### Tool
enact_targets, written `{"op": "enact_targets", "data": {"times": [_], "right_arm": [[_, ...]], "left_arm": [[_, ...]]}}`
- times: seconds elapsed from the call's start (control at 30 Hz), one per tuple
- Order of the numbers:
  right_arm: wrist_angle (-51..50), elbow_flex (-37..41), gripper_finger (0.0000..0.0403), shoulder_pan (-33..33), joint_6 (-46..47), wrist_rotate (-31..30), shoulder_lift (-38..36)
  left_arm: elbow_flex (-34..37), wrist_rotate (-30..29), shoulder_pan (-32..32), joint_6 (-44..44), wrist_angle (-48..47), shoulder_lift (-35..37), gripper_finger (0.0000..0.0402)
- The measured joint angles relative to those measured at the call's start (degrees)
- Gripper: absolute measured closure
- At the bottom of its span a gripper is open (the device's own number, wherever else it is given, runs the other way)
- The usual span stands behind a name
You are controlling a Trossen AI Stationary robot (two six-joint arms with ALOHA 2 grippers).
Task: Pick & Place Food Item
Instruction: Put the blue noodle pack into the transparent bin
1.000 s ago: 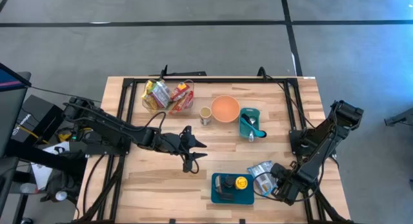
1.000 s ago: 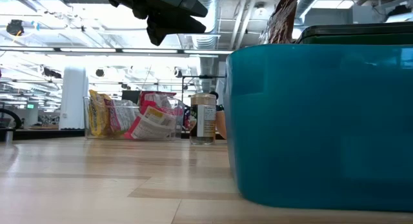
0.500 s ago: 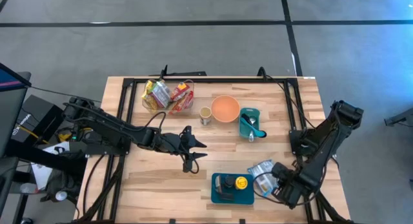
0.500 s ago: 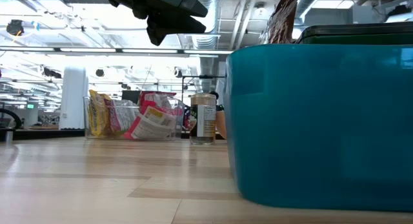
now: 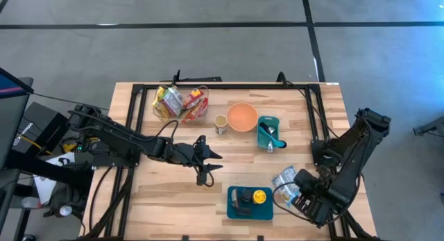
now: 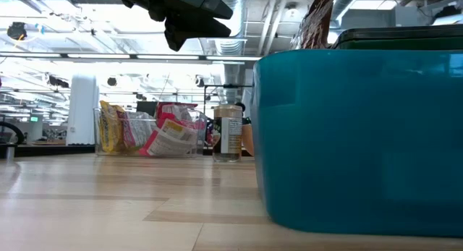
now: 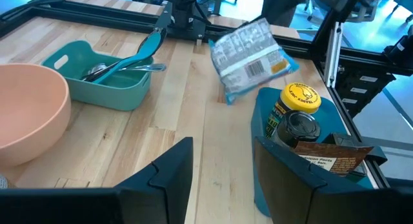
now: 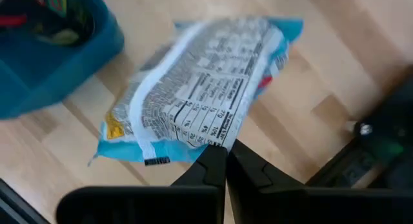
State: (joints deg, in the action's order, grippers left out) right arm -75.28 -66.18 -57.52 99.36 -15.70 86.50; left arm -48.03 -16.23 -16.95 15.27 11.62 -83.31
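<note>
A blue-and-white snack bag (image 5: 284, 178), its nutrition label showing (image 8: 193, 88), hangs over the table just right of the teal bin (image 5: 236, 212) at the near edge. My right gripper (image 5: 294, 191) is shut on it. The bin holds a yellow-lidded jar (image 7: 299, 98) and a brown packet (image 7: 335, 161). My left gripper (image 5: 216, 162) hovers open over the middle of the table with nothing between its fingers (image 7: 222, 179). In the low view it shows at the top (image 6: 194, 19). My right gripper pinches the bag's long side edge (image 8: 216, 141) between its two shut fingers (image 8: 210, 169). The fingers point steeply down. The bag sits tilted in the hold, label side up, raised off the table; whether its lowest corner (image 7: 228, 98) still touches the wood I cannot tell.
Along the far side stand a clear box of snack packs (image 5: 180, 102), a small cup (image 5: 220, 123), an orange bowl (image 5: 242, 117) and a teal tray with utensils (image 5: 269, 132). Black frame rails (image 5: 316, 123) run along the table's edges. Bare wood lies between the arms.
My right gripper has risen and tipped more steeply downward, staying shut. The snack bag has come up with it from the table beside the bin and shifted a little toward the far edge.
</note>
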Motion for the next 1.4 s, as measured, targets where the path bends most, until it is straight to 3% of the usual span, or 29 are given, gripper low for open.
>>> {"op": "enact_targets", "data": {"times": [0.53,0.87,1.2,1.4], "right_arm": [[-11.84,-8.34,0.0403,0.77,3.31,-14.59,0.00],[-13.59,-11.92,0.0403,5.87,3.11,-23.21,0.00],[-13.63,-15.29,0.0403,15.08,2.01,-25.76,0.00],[-10.43,-18.72,0.0403,20.33,-5.53,-25.91,0.00]], "left_arm": [[0.00,-0.02,0.00,-0.10,0.10,0.00,0.0244],[0.00,-0.02,-0.93,-8.19,5.05,-0.02,0.0244],[0.00,-0.04,-1.90,-13.40,8.97,-0.02,0.0244],[0.00,-3.70,-1.88,-16.02,9.52,-0.02,0.0244]]}}
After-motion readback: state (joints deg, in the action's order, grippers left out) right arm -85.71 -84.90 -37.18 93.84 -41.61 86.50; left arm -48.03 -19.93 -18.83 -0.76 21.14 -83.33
